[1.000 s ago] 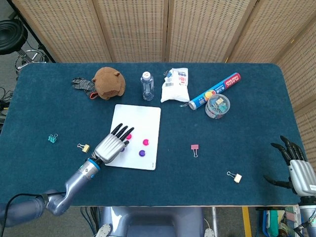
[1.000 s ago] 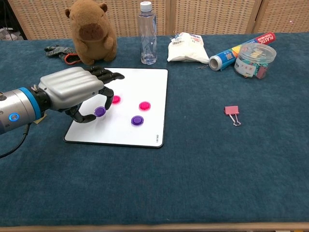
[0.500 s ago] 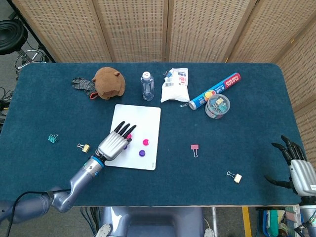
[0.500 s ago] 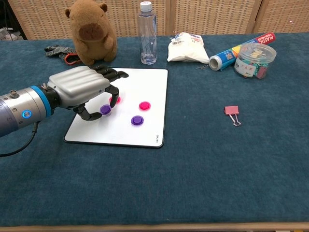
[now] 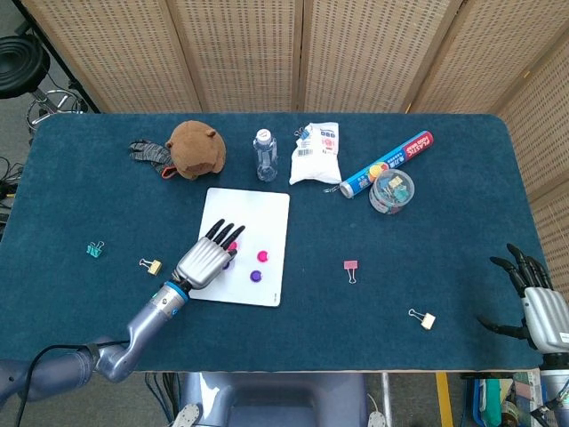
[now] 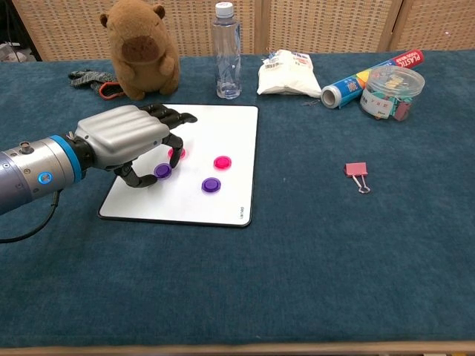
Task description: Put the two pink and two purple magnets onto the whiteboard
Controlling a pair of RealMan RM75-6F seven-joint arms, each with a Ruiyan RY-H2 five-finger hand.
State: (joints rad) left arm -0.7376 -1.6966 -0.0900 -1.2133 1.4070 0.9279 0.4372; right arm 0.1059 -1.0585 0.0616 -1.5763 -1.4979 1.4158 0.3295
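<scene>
Shifting slightly toward the whiteboard's [image 6: 215, 141] centre over the past second, the left hand [image 6: 126, 137] is hovering above two of the four magnets, fingers curled loosely with a purple magnet between thumb and index finger. One purple magnet [image 6: 162, 170] and one pink magnet [image 6: 178, 153] are sitting beneath it; another pink [image 6: 222, 162] and purple [image 6: 211, 185] are lying nearer the board's right edge. Small, hard, smooth discs, likely light, are best pinched by the rim. The right hand [image 5: 540, 307] is idling, fingers spread, at the bench's near right corner.
</scene>
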